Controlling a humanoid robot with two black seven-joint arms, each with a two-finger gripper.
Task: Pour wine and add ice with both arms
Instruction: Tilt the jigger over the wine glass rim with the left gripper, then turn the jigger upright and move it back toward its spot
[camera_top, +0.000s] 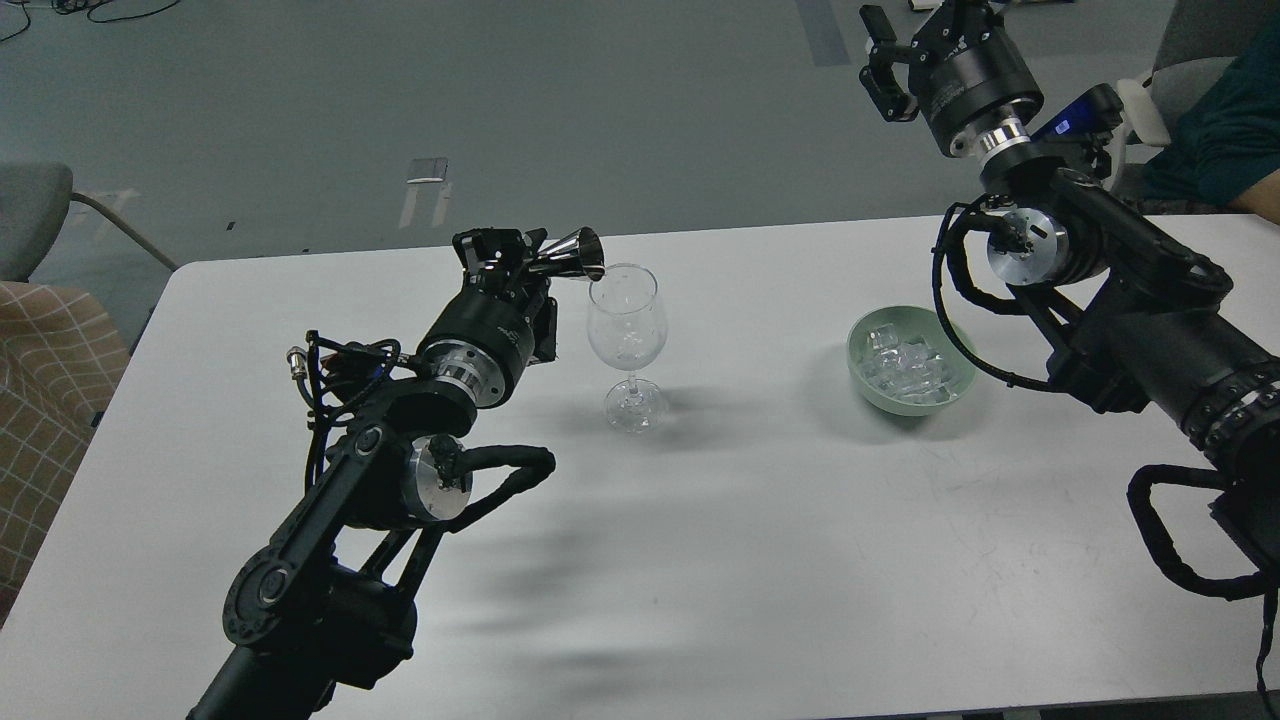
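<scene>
A clear wine glass (627, 335) stands upright on the white table (700, 560), left of centre. My left gripper (520, 258) is shut on a shiny metal jigger (572, 254), tipped on its side with its mouth at the glass's left rim. No stream of wine can be made out. A pale green bowl (908, 358) holding several clear ice cubes (905, 362) sits to the right. My right gripper (915, 45) is raised high beyond the table's far edge, above and behind the bowl, its fingers spread and empty.
A grey chair (35, 215) and a checked cushion (45, 390) stand off the table's left end. A person in a dark teal top (1225, 135) sits at the far right by a white chair (1150, 100).
</scene>
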